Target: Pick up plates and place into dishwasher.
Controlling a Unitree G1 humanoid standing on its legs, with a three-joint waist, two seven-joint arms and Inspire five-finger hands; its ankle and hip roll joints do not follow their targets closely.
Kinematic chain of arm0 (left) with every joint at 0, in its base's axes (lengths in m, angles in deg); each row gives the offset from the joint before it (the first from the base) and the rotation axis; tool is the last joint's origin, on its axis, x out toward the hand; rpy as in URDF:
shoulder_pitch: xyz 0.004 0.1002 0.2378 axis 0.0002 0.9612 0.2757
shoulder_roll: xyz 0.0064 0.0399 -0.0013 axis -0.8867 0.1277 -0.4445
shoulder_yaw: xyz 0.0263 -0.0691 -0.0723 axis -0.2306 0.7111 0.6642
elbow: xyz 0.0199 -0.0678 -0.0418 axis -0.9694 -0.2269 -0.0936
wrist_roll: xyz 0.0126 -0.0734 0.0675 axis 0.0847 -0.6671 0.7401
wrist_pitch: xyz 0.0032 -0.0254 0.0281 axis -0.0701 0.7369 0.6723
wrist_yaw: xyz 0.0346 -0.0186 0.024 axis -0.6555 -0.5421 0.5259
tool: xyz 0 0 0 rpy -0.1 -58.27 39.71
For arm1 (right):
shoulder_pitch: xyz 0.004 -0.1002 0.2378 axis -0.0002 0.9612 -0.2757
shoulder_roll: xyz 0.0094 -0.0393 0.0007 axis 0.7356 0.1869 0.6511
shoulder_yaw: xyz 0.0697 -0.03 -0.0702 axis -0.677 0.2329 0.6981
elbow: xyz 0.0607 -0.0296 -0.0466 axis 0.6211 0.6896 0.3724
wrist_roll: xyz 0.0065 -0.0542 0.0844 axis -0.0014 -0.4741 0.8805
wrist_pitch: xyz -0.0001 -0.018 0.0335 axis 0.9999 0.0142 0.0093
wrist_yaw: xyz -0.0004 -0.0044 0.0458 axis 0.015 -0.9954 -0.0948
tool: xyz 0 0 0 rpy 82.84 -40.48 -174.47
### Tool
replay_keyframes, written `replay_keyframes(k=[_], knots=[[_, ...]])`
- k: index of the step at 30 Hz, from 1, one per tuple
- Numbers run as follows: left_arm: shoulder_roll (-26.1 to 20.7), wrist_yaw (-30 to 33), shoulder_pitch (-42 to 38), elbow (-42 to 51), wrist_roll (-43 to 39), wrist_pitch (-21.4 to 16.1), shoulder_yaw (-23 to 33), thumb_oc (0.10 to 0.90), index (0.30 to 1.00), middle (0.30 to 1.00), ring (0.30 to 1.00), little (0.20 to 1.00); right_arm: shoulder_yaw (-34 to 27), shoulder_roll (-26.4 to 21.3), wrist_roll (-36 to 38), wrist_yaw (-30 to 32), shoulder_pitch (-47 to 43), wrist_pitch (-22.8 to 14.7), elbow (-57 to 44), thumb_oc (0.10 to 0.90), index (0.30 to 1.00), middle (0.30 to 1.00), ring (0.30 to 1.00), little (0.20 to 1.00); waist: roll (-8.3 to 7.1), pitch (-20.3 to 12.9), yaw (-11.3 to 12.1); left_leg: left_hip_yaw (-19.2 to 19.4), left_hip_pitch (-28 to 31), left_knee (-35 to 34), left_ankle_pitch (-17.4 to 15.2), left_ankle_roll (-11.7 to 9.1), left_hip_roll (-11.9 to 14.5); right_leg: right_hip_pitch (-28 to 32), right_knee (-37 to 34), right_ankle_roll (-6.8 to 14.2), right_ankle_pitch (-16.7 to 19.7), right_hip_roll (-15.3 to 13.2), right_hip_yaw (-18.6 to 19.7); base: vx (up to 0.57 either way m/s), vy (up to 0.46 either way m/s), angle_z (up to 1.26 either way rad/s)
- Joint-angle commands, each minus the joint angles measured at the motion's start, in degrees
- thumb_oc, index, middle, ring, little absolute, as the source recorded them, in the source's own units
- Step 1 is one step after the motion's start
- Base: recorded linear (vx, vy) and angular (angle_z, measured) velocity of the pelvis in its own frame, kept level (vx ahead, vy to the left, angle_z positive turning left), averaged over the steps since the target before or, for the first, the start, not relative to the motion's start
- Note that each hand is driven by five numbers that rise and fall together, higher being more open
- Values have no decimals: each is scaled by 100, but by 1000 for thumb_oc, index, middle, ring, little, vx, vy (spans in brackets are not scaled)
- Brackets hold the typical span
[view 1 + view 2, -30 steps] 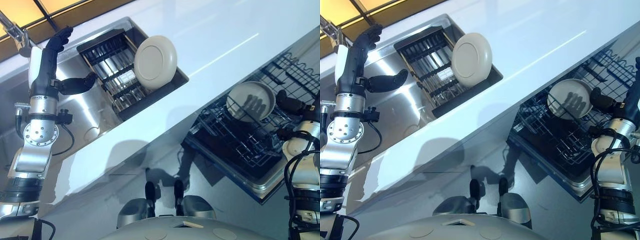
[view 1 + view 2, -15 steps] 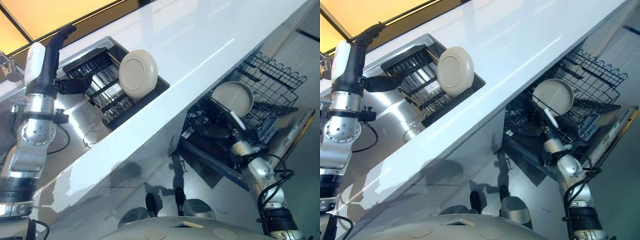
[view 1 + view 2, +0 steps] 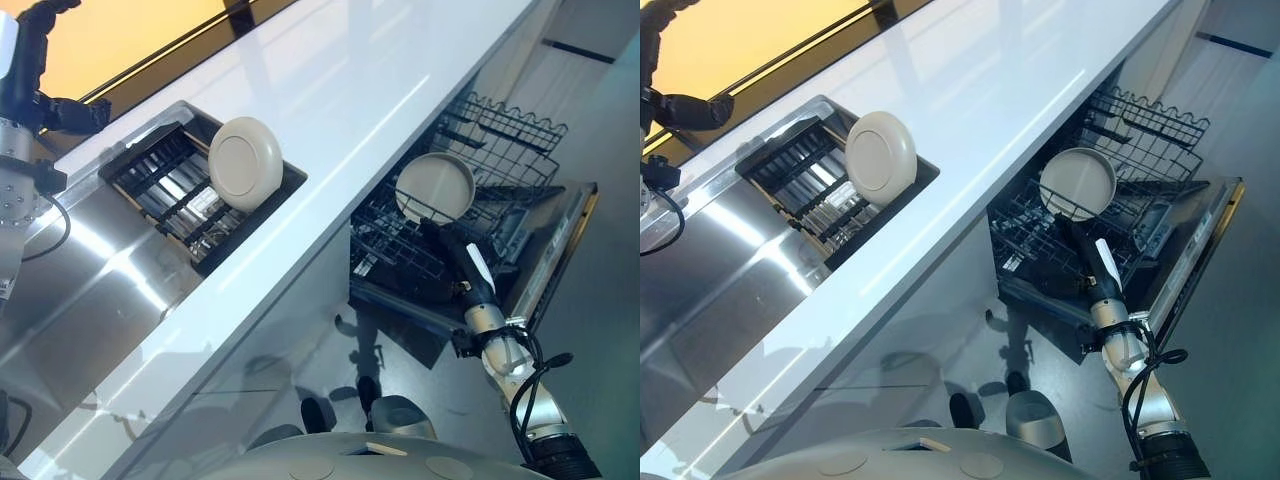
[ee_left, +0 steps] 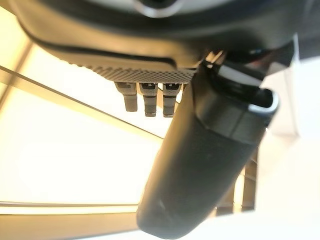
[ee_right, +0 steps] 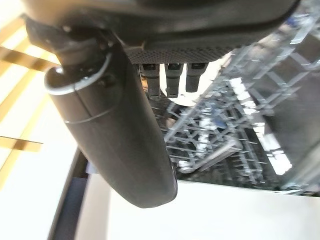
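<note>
A cream plate (image 3: 243, 162) stands on edge in the black drying rack (image 3: 160, 185) set in the sink. A second cream plate (image 3: 435, 187) stands upright in the lower dishwasher rack (image 3: 400, 255). My right hand (image 3: 455, 250) is just below this plate, a little apart from it, open with its fingers straight and nothing in it. In the right wrist view its thumb (image 5: 115, 135) sticks out over the wire rack (image 5: 225, 135). My left hand (image 3: 40, 60) is raised at the far upper left beyond the sink, open and holding nothing.
A long white countertop (image 3: 350, 90) runs diagonally between the steel sink (image 3: 90, 260) and the dishwasher. The dishwasher door (image 3: 560, 250) lies open, and an upper wire rack (image 3: 500, 140) is pulled out behind the plate.
The camera has swung, shifting the whole scene. My right hand has moved down to just below the plate in the dishwasher rack. The plate stays in the rack.
</note>
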Motion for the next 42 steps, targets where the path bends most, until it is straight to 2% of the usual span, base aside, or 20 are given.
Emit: replay_keyframes(k=[1, 6, 7, 10, 18, 23, 33, 38, 39, 42], knots=[[-732, -120, -1383, -362, 3, -57, -395, 800, 900, 900, 900, 900, 508, -377, -447, -750, -73, -229, -53, 800, 900, 900, 900, 900, 66, -485, -107, 126, -42, 219, -698, 56, -419, -323, 811, 1020, -395, -328, -105, 23, -30, -4], [-942, -709, -2186, -514, 283, -277, -1456, 800, 900, 900, 900, 900, 928, -641, -594, -1040, -99, -145, 484, 800, 900, 900, 900, 900, 29, -433, -82, 87, -51, 252, -719, 56, -418, -336, 837, 1027, -382, -331, -134, 39, -39, 0], [-969, -892, -2432, -495, 365, -261, -1775, 800, 900, 900, 900, 900, 1017, -663, -669, -1113, -117, -111, 592, 800, 900, 900, 900, 900, 21, -423, -72, 75, -59, 264, -726, 56, -415, -341, 850, 1026, -407, -330, -137, 51, -41, 0], [-917, -1263, -2775, -497, 449, -240, -2287, 800, 900, 900, 900, 900, 1212, -716, -737, -1068, -195, -168, 758, 800, 900, 900, 900, 900, 23, -380, -54, 30, -87, 306, -742, 68, -418, -370, 897, 1024, -433, -326, -137, 41, -33, 0], [-726, -2514, -2943, -422, 972, -269, -2889, 800, 900, 900, 900, 900, 1333, -783, -807, -1033, -270, -22, 732, 800, 900, 900, 900, 900, 62, -261, -75, -45, -139, 321, -744, 83, -444, -440, 947, 1018, -499, -294, -117, 26, -9, -1], [-674, -2760, -3185, -363, 1074, -178, -3160, 800, 900, 900, 900, 900, 1355, -833, -839, -1038, -239, -1, 712, 800, 900, 900, 900, 900, 85, -223, -137, -37, -141, 305, -735, 93, -466, -462, 959, 1016, -519, -277, -79, 44, 6, -1], [-567, -2347, -3535, -795, 1263, -305, -3464, 800, 900, 900, 900, 900, 1309, -909, -822, -993, -102, -107, 683, 800, 900, 900, 900, 900, 64, -196, -260, 14, -144, 307, -720, 99, -490, -474, 923, 1005, -487, -229, 11, 35, -2, -1], [-553, -1642, -3552, -1082, 1497, 1, -3412, 800, 900, 900, 900, 900, 1307, -908, -788, -968, -75, -118, 725, 800, 900, 900, 900, 900, 55, -194, -280, 12, -157, 327, -724, 100, -487, -474, 910, 984, -497, -207, 47, 14, -5, 0], [-571, -1407, -3573, -1180, 1456, 163, -3384, 800, 900, 900, 900, 900, 1306, -902, -795, -960, -66, -117, 729, 800, 900, 900, 900, 900, 54, -192, -282, 6, -155, 325, -723, 101, -488, -470, 904, 981, -492, -201, 58, 0, 0, 0], [-619, -1010, -3547, -1481, 1102, 317, -3207, 800, 900, 900, 900, 900, 1287, -900, -780, -940, -26, -119, 726, 800, 900, 900, 900, 900, 46, -201, -263, -2, -154, 334, -722, 99, -480, -446, 894, 969, -496, -196, 50, 0, 0, 0]])
